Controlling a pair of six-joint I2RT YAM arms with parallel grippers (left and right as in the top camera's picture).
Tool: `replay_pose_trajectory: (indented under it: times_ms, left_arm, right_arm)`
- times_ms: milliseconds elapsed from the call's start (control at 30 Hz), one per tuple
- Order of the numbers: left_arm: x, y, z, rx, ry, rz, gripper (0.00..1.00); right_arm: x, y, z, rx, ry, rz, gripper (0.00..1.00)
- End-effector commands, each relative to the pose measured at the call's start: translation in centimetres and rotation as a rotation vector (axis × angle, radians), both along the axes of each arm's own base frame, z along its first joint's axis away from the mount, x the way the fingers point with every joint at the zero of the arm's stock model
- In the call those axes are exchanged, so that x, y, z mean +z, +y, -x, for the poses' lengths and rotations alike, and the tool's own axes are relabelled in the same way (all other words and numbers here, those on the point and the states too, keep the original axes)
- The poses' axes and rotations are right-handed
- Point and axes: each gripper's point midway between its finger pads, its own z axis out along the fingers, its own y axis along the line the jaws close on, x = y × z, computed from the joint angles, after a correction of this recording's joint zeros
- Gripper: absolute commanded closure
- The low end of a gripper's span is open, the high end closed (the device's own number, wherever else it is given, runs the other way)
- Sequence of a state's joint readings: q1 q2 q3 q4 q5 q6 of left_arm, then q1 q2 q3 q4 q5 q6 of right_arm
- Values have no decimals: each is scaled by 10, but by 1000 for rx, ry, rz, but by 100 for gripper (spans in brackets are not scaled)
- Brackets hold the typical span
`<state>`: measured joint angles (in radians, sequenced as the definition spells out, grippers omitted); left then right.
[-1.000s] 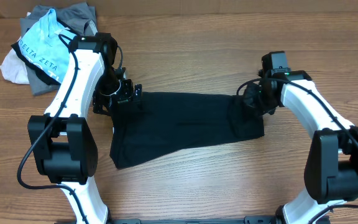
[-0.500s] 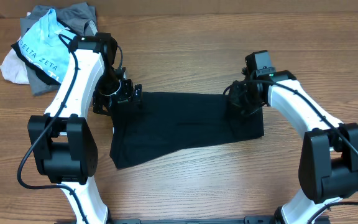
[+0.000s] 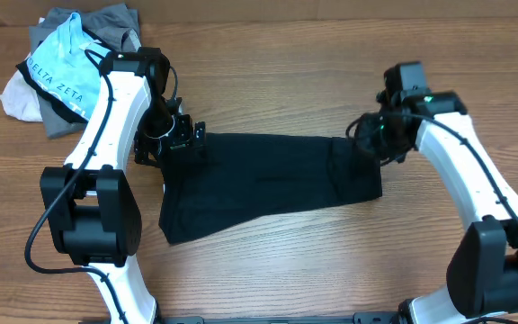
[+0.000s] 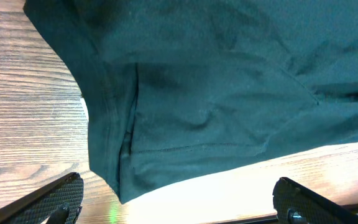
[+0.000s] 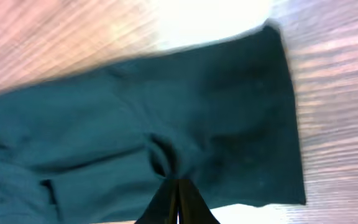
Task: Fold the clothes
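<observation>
A black garment (image 3: 268, 180) lies spread across the wooden table, its right end doubled over in a fold. My left gripper (image 3: 174, 135) hovers over its upper left corner, open and empty. In the left wrist view the garment's hemmed corner (image 4: 216, 93) lies ahead of the wide-apart fingers (image 4: 61, 196). My right gripper (image 3: 371, 144) is at the garment's upper right part. In the right wrist view its fingers (image 5: 178, 186) are pressed together, with the dark cloth (image 5: 229, 112) puckered at their tips.
A pile of other clothes (image 3: 70, 63), grey, light blue with lettering, white and black, sits at the table's back left corner. Bare wood table (image 3: 268, 270) surrounds the garment in front and behind.
My right gripper swung left over the garment's right end, then back to the right and up. The left arm has not moved, and the garment's outline looks about the same.
</observation>
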<state>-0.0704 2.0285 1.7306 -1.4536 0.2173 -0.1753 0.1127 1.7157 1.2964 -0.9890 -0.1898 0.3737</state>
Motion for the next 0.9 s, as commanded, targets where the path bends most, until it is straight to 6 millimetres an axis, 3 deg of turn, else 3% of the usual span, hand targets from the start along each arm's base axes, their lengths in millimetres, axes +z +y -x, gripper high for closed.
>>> replay_pose_trajectory:
  times_ms: [0, 233, 333, 500, 733, 800, 867]
  left_arm:
    - [10, -3, -3, -18, -37, 18, 0]
    - [11, -3, -2, -18, -29, 18, 0]
    - [11, -3, -2, -18, -30, 19, 0]
    - [11, -3, -1, -18, -27, 18, 0]
    - [11, -3, -1, -18, -27, 18, 0]
    - [11, -3, -2, -17, -31, 18, 0]
    - [11, -4, -2, -17, -33, 21, 0]
  right_arm:
    - [-36, 7, 21, 16, 51, -37, 96]
    - [-80, 7, 55, -28, 127, -59, 96]
    - [-83, 6, 60, -28, 143, -56, 96]
    - [-61, 7, 49, -28, 102, -62, 96]
    - [-7, 12, 4, -25, -73, -86, 94]
    - [-2, 14, -6, -42, -112, -96, 87]
    - [-3, 14, -13, -47, -135, -102, 87]
